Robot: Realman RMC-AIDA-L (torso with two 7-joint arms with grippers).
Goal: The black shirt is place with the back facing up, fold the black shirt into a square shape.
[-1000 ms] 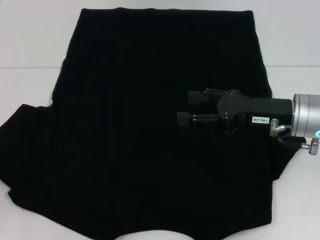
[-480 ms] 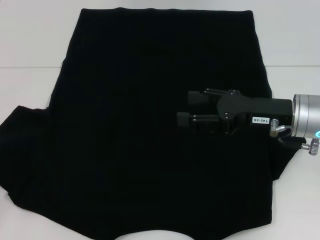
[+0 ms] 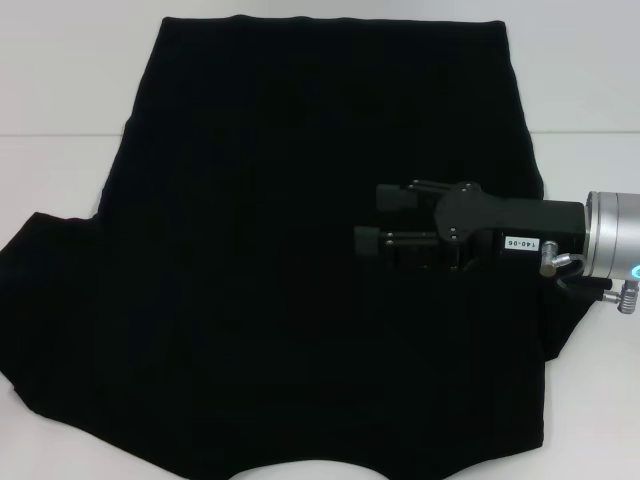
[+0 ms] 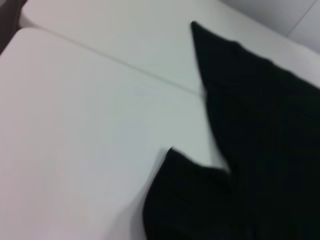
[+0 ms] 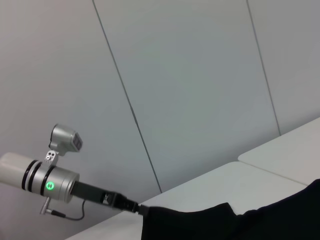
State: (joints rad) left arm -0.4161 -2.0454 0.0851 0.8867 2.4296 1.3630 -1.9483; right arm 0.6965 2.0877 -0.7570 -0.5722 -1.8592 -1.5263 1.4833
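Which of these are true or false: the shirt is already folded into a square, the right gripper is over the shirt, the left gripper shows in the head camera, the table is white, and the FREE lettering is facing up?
1. The black shirt is already folded into a square. False: it lies spread out, one sleeve sticking out on the robot's left.
2. The right gripper is over the shirt. True: it reaches in from the right side.
3. The left gripper shows in the head view. False: only the right arm is seen there.
4. The table is white. True.
5. Lettering shows on the shirt. False: the upward side looks plain black.
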